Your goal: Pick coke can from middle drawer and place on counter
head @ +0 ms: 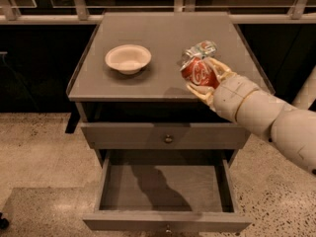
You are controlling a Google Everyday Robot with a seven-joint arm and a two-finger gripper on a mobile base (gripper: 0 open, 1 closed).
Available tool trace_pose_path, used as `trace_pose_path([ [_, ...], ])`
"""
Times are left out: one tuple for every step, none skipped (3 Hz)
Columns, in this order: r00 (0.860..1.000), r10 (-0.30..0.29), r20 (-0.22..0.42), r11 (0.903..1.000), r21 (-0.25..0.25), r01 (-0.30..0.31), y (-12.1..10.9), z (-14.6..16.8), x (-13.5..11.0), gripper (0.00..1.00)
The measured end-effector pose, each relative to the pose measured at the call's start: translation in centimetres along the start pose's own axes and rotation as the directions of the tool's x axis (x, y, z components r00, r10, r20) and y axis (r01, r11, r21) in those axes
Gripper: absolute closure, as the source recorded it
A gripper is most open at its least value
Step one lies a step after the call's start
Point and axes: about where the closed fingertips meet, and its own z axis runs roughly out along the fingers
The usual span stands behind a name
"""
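Note:
My gripper (205, 78) is shut on the red coke can (199, 73) and holds it above the right front part of the grey counter (138, 83). The can is tilted, its white lettering facing me. Cream fingers (221, 69) wrap it from the right and below. The arm comes in from the lower right. The middle drawer (165, 187) stands pulled open below, its flat grey floor bare, with only the arm's shadow on it.
A cream bowl (128, 58) sits on the counter's left half. A green-and-white can (201, 49) lies on the counter just behind the coke can. A closed knobbed drawer front (168, 137) sits above the open drawer. Speckled floor surrounds the cabinet.

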Motion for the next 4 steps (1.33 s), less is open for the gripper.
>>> trace_pose_path([
  [0.999, 0.002, -0.048, 0.9998, -0.022, -0.003, -0.8, 2.6, 2.1, 1.0],
  [0.994, -0.004, -0.112, 0.9997, -0.024, 0.002, -1.4, 4.3, 4.2, 1.0],
  [0.987, -0.001, -0.162, 1.0, -0.007, 0.0, -2.2, 5.0, 6.1, 1.0],
  [0.987, -0.001, -0.162, 1.0, -0.007, 0.0, -2.4, 5.0, 5.9, 0.81],
])
